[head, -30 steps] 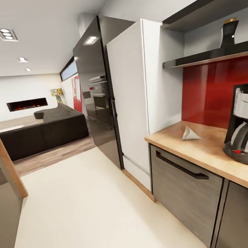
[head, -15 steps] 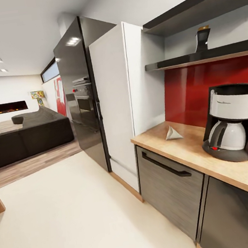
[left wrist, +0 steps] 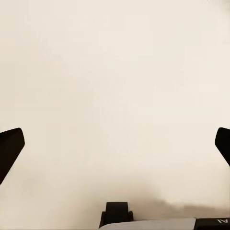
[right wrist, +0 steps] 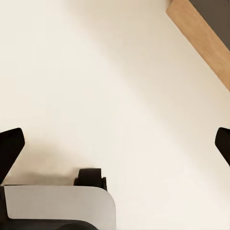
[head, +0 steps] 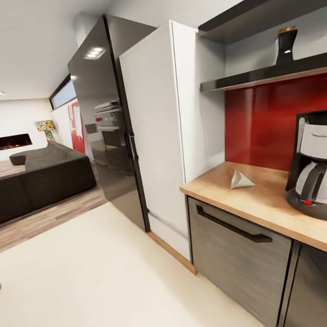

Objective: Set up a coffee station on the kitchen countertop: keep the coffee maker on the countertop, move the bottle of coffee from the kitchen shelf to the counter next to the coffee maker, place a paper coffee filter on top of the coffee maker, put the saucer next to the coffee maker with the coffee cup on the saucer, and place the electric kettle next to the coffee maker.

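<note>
While the robot faces the countertop [head: 272, 206], both grippers [left wrist: 115, 143] [right wrist: 115, 143] hang spread wide and empty over the floor. Coffee maker [head: 321, 166] and filter [head: 240, 179] sit there; bottle [head: 284, 44] waits on the shelf [head: 255, 76].

The left gripper [left wrist: 115, 143] points straight down, its two dark fingertips [left wrist: 9, 146] spread wide apart with nothing between them. The right gripper [right wrist: 115, 143] also points down, fingertips [right wrist: 9, 143] equally wide apart and empty. Part of the robot's pale base [right wrist: 57, 203] sits beneath the right wrist.
</note>
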Available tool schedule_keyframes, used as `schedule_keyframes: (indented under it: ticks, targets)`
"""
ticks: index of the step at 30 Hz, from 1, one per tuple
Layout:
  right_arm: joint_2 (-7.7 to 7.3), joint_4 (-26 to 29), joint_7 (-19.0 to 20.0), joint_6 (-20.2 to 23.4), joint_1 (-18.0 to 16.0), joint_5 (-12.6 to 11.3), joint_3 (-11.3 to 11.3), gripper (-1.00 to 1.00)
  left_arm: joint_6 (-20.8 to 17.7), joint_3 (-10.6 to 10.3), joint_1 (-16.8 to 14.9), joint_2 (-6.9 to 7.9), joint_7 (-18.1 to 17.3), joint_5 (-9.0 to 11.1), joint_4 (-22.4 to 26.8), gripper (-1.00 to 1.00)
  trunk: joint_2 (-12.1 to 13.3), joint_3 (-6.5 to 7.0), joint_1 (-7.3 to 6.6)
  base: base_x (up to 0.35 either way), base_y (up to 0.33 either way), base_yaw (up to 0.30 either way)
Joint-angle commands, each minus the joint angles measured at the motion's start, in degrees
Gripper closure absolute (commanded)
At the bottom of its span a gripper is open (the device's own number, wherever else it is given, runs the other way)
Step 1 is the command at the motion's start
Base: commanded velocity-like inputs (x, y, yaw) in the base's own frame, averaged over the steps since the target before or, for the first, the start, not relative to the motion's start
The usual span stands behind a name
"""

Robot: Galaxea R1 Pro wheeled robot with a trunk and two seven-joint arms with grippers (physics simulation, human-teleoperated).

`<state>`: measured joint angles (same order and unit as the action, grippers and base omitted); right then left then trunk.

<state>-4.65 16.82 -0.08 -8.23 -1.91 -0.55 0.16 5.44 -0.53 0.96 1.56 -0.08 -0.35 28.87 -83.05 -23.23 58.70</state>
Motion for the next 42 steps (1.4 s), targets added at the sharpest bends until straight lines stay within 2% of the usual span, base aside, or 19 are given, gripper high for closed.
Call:
schedule_keyframes:
  ticks: [1, 8, 30, 42]
  targets:
    - [-0.01, 0.0, 0.0, -0.2, 0.0, -0.1, 0.0, -1.00, 0.1, 0.0, 0.0, 0.02, 0.0, 0.0, 0.0, -1.00, 0.0, -0.05, 0.03, 0.261, 0.226, -0.026]
    - [-0.01, 0.0, 0.1, -0.1, 0.0, -0.1, 0.1, -1.00, 0.1, 0.1, 0.0, 0.00, 0.0, 0.0, 0.0, -1.00, 0.0, -0.05, 0.03, 0.166, 0.134, -0.169]
    - [-0.01, 0.0, 0.1, -0.1, 0.0, -0.1, 0.1, -1.00, 0.2, 0.2, 0.0, -0.01, 0.0, 0.0, 0.0, -1.00, 0.0, -0.05, 0.03, 0.006, 0.005, -0.255]
    - [-0.01, 0.0, 0.0, -0.1, 0.0, -0.1, 0.0, -1.00, 0.1, 0.0, 0.0, 0.01, 0.0, -0.1, 0.0, -1.00, 0.0, -0.05, 0.03, 0.095, 0.106, -0.047]
